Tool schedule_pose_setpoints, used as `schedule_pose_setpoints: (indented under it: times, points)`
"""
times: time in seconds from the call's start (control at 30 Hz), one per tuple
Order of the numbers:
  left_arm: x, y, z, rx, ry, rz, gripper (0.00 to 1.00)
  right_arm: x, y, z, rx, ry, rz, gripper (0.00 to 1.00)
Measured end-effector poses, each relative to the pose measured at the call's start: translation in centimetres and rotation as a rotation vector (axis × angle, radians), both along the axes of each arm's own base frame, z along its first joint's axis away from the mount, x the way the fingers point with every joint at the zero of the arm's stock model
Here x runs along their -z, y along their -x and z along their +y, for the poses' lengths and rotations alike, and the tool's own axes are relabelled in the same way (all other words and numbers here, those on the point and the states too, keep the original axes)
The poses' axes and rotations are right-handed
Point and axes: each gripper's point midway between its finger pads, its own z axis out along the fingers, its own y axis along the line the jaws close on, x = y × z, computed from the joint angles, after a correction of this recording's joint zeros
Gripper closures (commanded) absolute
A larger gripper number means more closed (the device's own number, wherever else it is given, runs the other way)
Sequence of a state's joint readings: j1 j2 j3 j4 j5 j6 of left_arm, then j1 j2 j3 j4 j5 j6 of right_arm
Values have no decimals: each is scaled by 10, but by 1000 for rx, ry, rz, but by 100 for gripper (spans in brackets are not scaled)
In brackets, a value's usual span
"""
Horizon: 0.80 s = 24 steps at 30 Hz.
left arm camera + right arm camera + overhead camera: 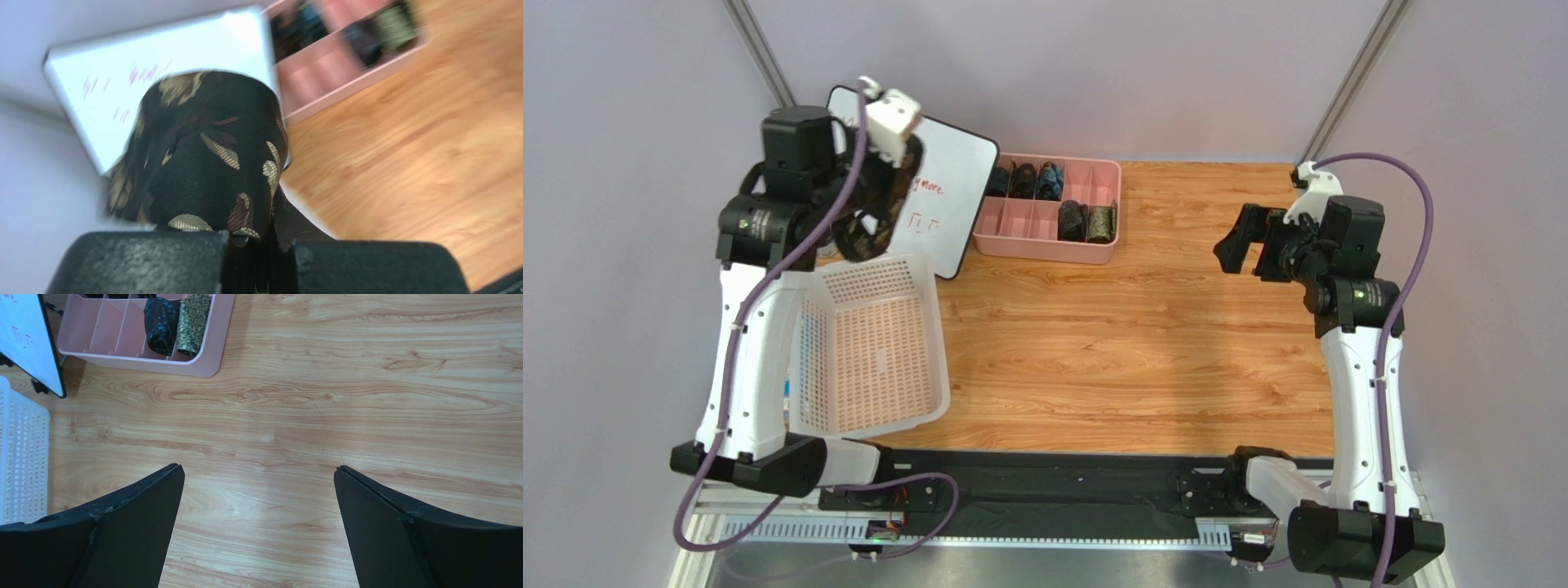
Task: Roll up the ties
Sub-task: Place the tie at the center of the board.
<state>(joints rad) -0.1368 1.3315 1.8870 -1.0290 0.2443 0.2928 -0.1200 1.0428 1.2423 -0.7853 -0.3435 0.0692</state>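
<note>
Fabric sits clamped in the left hand (256, 263), a dark tie (209, 159) with olive leaf marks held up near the white basket (873, 349) and whiteboard (946, 196), likely soft, light and slippery, best pinched across its full width, while the right hand (258, 527) hangs apart over the table (368, 386).

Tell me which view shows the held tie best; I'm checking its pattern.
Left wrist: the tie shows large in the frame, leaf pattern visible, pinched between the fingers. Top view shows it small and dark by the whiteboard. Right wrist misses it.
</note>
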Motion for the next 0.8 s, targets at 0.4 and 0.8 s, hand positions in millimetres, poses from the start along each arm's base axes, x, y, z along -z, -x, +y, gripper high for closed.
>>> schedule_pose_setpoints:
  times: [0.4, 0.8]
  points:
    - [131, 83, -253, 845, -311, 178, 34, 23, 3, -50, 105, 64, 138, 0]
    - [229, 109, -189, 845, -315, 459, 5, 68, 26, -30, -123, 66, 321, 11]
